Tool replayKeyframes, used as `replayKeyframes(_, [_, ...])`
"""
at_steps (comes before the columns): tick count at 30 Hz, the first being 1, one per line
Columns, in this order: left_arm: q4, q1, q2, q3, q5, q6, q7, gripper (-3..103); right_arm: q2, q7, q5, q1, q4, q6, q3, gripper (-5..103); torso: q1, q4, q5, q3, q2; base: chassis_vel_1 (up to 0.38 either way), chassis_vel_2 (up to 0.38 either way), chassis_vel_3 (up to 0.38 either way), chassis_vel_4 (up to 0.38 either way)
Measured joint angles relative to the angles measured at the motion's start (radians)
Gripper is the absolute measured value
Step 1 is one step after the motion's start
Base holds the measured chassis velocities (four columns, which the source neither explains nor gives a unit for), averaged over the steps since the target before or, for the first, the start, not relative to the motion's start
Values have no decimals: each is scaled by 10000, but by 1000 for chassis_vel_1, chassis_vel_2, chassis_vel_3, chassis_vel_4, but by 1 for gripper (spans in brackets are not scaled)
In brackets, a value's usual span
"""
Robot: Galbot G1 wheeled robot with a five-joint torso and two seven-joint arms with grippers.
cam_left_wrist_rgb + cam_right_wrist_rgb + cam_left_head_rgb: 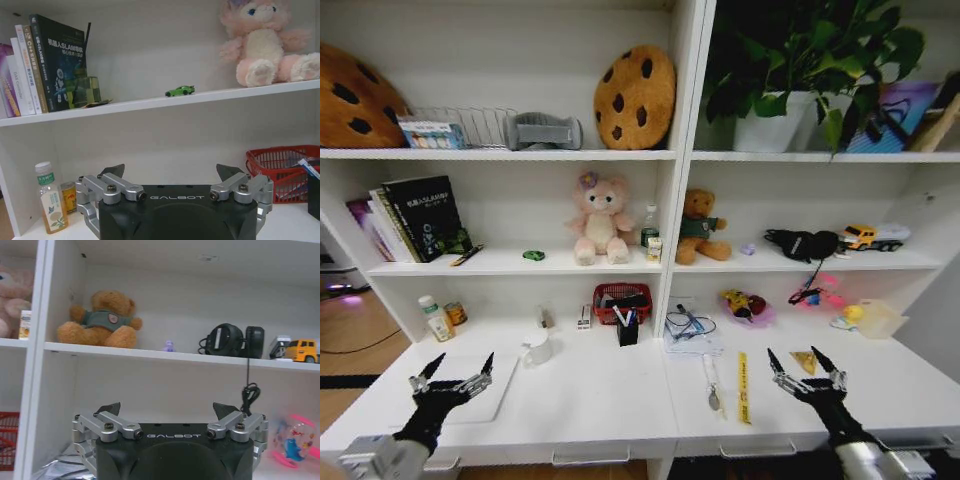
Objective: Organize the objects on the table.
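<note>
Up on the shelf sits a tiny glossy green toy car; left claw and right claw hover spread, empty.

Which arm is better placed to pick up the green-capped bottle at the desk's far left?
Probably the left. The left gripper hovers open over the desk's left side, with the bottle just beyond it. The right gripper, also open, hangs over the far right end.

A toy car sits on the shelf, left of the plush bear, above the table.
</note>
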Motion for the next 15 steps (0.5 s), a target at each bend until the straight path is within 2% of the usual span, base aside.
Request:
replayKeyframes(7, [0,0,0,1,0,0,1,100,314,223,-329,589,-496,-125,-565,100,1,0,0,1,-1,-188,-174,188,185])
replayKeyframes(10, [1,0,0,0,0,0,1,100,134,261,-315,886,-818,-184,-734,100,0,0,-13,0,0,-224,-209,204,220])
replayKeyframes(11, [0,0,0,0,0,0,1,100,75,319,-249,1000,-942,-226,-774,100,0,-1,3,0,0,-222,-216,218,223])
replayKeyframes(13, [0,0,0,-1,0,0,0,100,28,386,-168,1126,-1071,-280,-811,100,-2,0,9,-1,1,-222,-250,238,223])
replayKeyframes(14, [2,0,0,0,0,0,-4,100,-10,482,-58,1291,-1202,-347,-844,100,1,0,-12,0,0,-294,-308,306,299])
replayKeyframes(15, [2,0,0,0,0,0,0,100,-25,527,12,1362,-1269,-383,-874,100,0,1,-10,0,0,-302,-308,306,316])
